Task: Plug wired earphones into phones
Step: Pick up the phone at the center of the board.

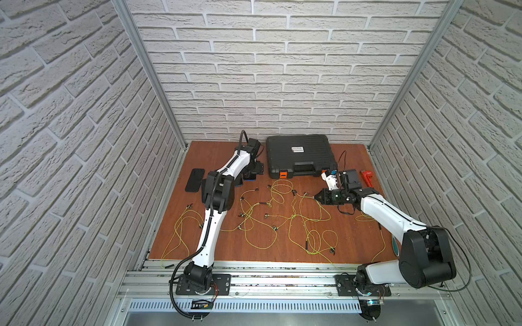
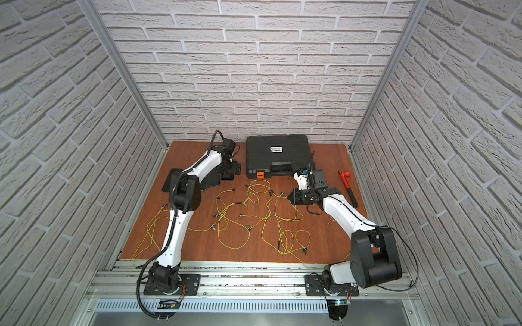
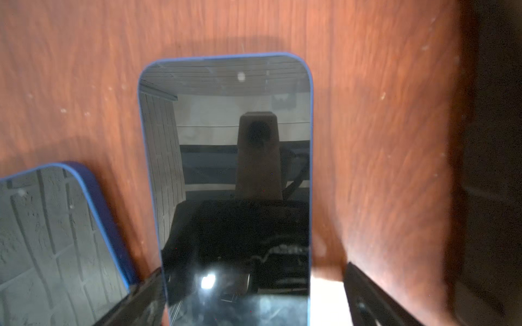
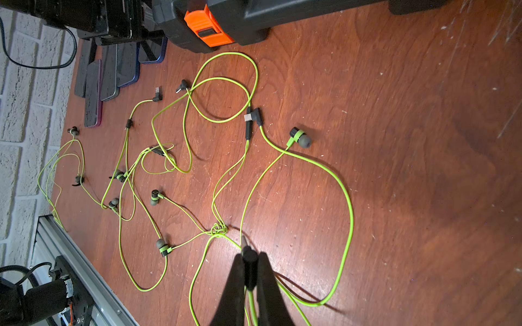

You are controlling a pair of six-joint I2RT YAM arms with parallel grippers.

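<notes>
Several phones (image 1: 195, 180) lie side by side at the far left of the table (image 1: 353, 240), their long axes running roughly from the near edge toward the back wall. Beside the black case (image 1: 298, 155), the left gripper (image 3: 254, 268) stands wide open and grips nothing, with a finger on either side of a blue-edged phone (image 3: 226, 141). That phone's long axis runs straight out from between the jaws; which end has the port cannot be told.

Mid-table the yellow-green earphones (image 1: 282, 214) sprawl, some cables meeting in a knot (image 4: 219, 229). At the right, the right gripper (image 4: 250, 271) is clamped on a dark plug (image 4: 247, 249), whose metal tip points out along the fingers toward the phones.

Likely trouble: the held lead may drag the tangle along, or the unclamped phone may slide under the push — and a closing finger could nudge the neighbouring phone (image 3: 50, 240).
</notes>
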